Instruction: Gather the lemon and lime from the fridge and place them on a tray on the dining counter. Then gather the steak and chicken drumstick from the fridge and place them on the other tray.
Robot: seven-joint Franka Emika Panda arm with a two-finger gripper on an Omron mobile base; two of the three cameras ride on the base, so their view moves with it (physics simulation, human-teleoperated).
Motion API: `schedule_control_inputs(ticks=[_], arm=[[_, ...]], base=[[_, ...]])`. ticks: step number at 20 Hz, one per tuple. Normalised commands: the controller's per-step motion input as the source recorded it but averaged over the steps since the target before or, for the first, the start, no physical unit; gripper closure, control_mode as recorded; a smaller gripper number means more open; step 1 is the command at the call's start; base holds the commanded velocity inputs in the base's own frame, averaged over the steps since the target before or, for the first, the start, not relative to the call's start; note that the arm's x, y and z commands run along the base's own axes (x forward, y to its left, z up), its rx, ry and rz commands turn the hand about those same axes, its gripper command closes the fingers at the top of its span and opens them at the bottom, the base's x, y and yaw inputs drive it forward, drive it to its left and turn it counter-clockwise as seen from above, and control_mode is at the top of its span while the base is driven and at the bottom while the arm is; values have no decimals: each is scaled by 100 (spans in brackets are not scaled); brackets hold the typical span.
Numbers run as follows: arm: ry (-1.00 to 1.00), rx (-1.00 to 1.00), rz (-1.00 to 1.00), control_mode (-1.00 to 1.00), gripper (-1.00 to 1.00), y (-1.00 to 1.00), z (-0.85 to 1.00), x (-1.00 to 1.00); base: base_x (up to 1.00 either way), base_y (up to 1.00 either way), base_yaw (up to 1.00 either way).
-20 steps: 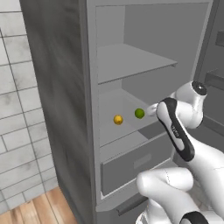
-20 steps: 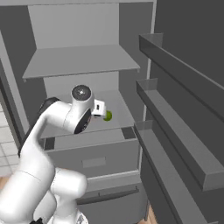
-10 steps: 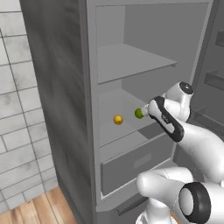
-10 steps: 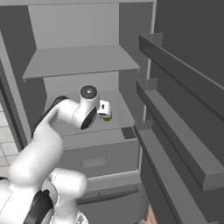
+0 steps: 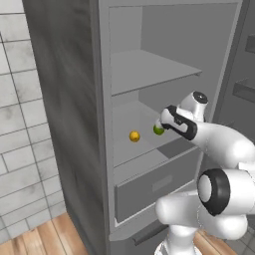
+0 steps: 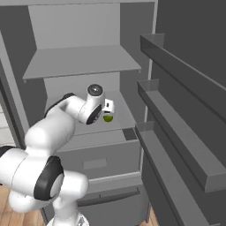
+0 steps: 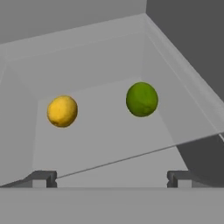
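Fridge [image 5: 74, 99] stands open, door swung to the right with its door shelves [image 6: 185, 145] facing in. Lemon [image 7: 62, 111] and lime [image 7: 141, 99] both sit on the middle shelf [image 7: 105, 135], above the drawer [image 5: 154, 187]. Lemon toward the shelf's left side, lime toward its right side near the right wall; the two are well apart, not touching. Both near-round, so no clear pointing direction; in the hand view the lemon looks slightly longer along a tilted axis, the lime slightly taller than wide.

Gripper [image 7: 111, 178] at the shelf's front edge, aimed inward at the fruit, jaws spread wide, nothing between them. Only the two finger tips [image 7: 43, 178] show at the bottom of the hand view, cut off below.

In the left base view the lime [image 5: 158, 130] is partly covered by the hand; lemon [image 5: 134, 136] fully clear. In the right base view the lime [image 6: 107, 118] peeks out just under the hand, and the arm covers the shelf's left part. Fingers too small to make out in both base views.
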Motion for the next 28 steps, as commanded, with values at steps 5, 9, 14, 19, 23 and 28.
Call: schedule_control_inputs(ticks=[5, 9, 14, 19, 23, 28], arm=[[0, 0, 0, -100, -100, -2, -29, 42], [0, 0, 0, -100, -100, -4, -25, 42], [0, 0, 0, -100, -100, -5, -26, 42], [0, 0, 0, -100, -100, -4, -25, 40], [0, 0, 0, -100, -100, -3, -20, 39], [1, 0, 0, -100, -100, -4, -21, 39]], base=[[0, 0, 0], [0, 0, 0], [0, 0, 0], [0, 0, 0], [0, 0, 0], [0, 0, 0]])
